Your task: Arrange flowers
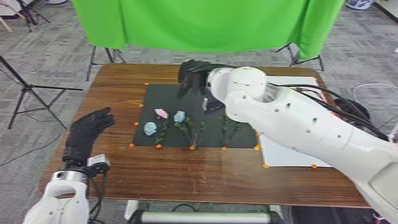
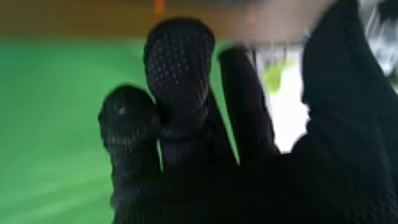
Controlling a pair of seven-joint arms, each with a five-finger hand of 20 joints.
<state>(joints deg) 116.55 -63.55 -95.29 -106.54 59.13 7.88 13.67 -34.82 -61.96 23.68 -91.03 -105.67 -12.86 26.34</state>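
Three pastel flowers with green stems (image 1: 179,116) lie on the dark rectangular mat (image 1: 160,95). The black-gloved right hand (image 1: 191,72) is at its far edge, fingers open, holding nothing; the black-gloved left hand (image 1: 86,131) looks relaxed (parked, I guess). Coming in too low could snag neighbouring stems together.

No lettering, label, number or sign can be read in the head view or the right wrist view; no legible print stands on anything pictured.
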